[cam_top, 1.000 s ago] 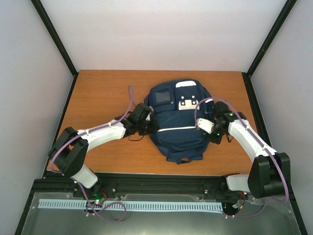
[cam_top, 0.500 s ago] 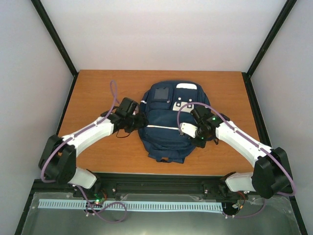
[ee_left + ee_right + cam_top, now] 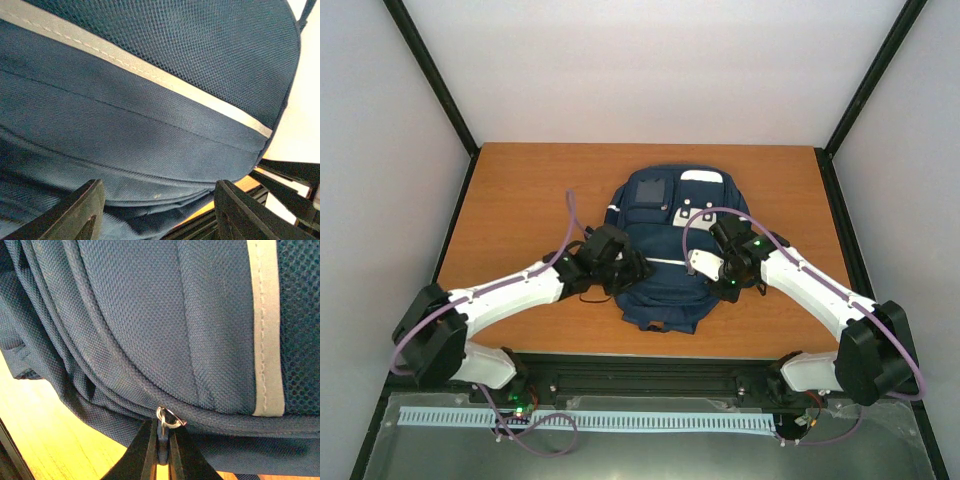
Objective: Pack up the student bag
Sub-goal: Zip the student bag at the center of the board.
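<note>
The student bag lies flat in the middle of the table, navy with a white stripe and white patches. My left gripper is at its lower left side. In the left wrist view the left gripper stands open, its dark fingers spread either side of the bag's seamed edge with nothing pinched. My right gripper is at the bag's right side. The right wrist view shows the right gripper shut on the zipper pull, its metal ring just above the fingertips.
The orange wooden table shows on both sides of the bag. A black rail runs along the near edge by the arm bases. Dark frame posts and pale walls enclose the table.
The bag slid left with the right gripper, then stayed put. My left gripper opened, swung out to the left, and has come back against the bag's lower left side.
</note>
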`<state>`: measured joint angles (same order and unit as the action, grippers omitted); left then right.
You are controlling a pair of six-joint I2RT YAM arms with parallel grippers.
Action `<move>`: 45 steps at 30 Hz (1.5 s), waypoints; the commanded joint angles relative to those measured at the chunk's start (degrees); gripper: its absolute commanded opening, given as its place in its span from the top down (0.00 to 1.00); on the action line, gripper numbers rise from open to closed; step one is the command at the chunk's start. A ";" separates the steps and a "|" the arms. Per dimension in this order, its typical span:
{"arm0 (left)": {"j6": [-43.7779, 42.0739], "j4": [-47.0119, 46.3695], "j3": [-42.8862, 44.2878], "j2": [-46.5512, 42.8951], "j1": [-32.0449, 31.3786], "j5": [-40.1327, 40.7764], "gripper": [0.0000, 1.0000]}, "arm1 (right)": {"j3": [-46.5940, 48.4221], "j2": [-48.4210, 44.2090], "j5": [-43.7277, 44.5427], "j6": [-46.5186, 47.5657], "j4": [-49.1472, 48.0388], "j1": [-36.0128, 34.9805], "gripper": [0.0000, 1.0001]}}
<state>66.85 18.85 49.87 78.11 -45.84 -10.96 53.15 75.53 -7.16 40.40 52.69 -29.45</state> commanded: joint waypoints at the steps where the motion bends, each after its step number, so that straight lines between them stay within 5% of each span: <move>1: 6.98 -6.80 2.60 4.24 -2.17 0.09 0.39 | -0.01 -0.02 -2.18 -1.18 -1.20 -0.79 0.97; 8: 9.91 -10.30 4.29 10.00 -2.93 -1.79 0.42 | -0.56 -0.16 -2.21 -1.38 -1.47 -0.78 0.97; 17: 9.67 -8.44 4.25 10.03 -3.02 2.26 0.89 | -1.03 -0.18 1.06 -0.22 -1.27 -0.41 0.97; 20: 9.01 -7.13 3.37 8.79 -2.92 3.77 0.98 | -1.63 -0.55 1.94 1.71 -1.26 1.70 0.97; 28: 7.65 -6.99 1.49 8.94 -2.89 2.51 0.99 | 2.03 2.65 1.39 3.99 -2.89 8.93 0.97; 42: 3.10 -4.96 3.68 9.79 -2.99 2.67 0.99 | 5.01 6.58 2.86 0.73 -8.75 9.93 0.97; 45: 1.54 -4.61 4.45 9.96 -3.00 2.27 0.89 | 4.57 4.58 2.90 0.45 -7.96 10.32 0.96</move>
<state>73.01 11.55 51.94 87.94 -48.53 -8.80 56.95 82.94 -6.70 42.37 49.08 -20.53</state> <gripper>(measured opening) 0.058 0.045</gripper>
